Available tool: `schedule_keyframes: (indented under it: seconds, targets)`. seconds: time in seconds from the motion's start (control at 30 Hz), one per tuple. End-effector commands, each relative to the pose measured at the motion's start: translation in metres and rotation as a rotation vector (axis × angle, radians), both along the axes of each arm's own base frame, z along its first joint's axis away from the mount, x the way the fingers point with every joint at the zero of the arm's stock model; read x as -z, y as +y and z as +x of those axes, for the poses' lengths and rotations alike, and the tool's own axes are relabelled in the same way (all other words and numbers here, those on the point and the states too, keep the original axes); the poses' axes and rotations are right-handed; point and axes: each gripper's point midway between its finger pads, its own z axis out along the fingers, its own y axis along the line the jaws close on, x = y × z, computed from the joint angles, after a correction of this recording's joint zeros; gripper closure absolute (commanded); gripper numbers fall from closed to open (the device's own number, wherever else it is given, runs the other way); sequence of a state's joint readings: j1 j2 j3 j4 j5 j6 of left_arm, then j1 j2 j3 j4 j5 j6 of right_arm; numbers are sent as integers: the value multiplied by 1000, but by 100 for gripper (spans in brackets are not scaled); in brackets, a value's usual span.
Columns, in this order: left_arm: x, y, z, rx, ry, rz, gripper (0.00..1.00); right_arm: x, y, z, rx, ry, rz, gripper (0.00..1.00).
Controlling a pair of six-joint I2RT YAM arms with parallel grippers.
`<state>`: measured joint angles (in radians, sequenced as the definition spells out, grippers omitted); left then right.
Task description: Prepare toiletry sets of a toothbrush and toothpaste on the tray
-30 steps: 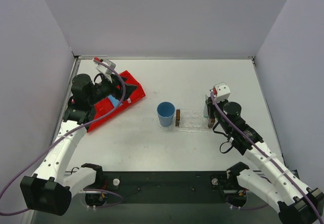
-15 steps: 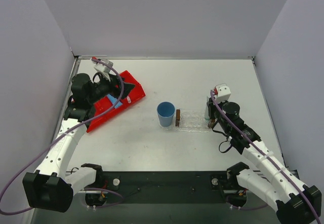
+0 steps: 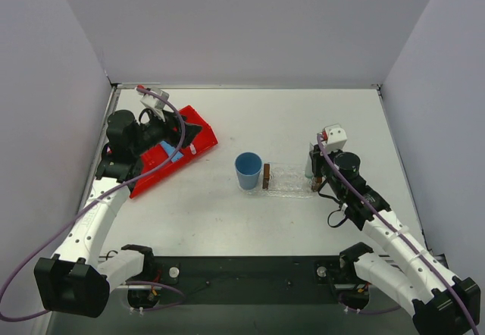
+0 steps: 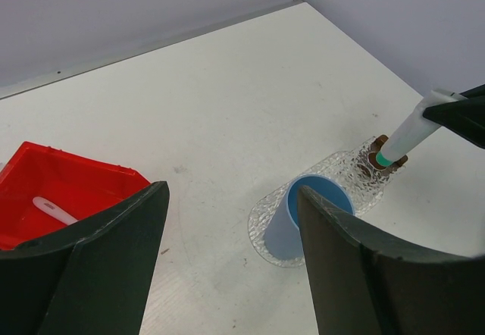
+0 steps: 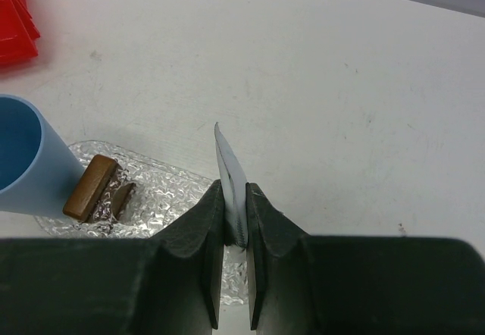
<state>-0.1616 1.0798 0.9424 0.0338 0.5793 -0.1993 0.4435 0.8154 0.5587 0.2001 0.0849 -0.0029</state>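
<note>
My right gripper (image 5: 236, 191) is shut on a pale whitish toothpaste tube (image 5: 227, 161), held upright over the right end of the clear tray (image 5: 159, 191). In the left wrist view the same tube (image 4: 409, 134) points its green cap down at a brown end block (image 4: 383, 149). The tray (image 3: 289, 180) lies between two brown blocks. My left gripper (image 3: 195, 134) is open and empty above the red bin (image 3: 155, 170). In the bin lie a thin white toothbrush (image 4: 53, 210) and a bright blue toothpaste tube (image 3: 173, 153).
A round blue cup (image 3: 248, 170) stands upright just left of the tray's left brown block (image 3: 266, 176). The red bin sits tilted at the table's far left, near the left wall.
The left wrist has shifted very slightly over the red bin. The right gripper still holds the pale tube in the same place.
</note>
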Motion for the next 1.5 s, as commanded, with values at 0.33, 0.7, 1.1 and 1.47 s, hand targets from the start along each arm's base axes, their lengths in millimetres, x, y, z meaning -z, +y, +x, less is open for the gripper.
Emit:
schedule_keyframes:
  seconds: [0.33, 0.7, 1.1, 1.47]
  targets:
    - [-13, 0, 2, 10, -55, -19, 22, -20, 9, 10, -10, -70, 74, 100]
    - [-13, 0, 1, 13, -55, -22, 22, -17, 8, 11, -10, -64, 66, 100]
    - [-13, 0, 1, 14, -52, -27, 22, -10, 8, 12, -3, -53, 64, 100]
    - [-11, 0, 1, 17, -49, -27, 22, -5, 7, 14, 4, -45, 60, 100]
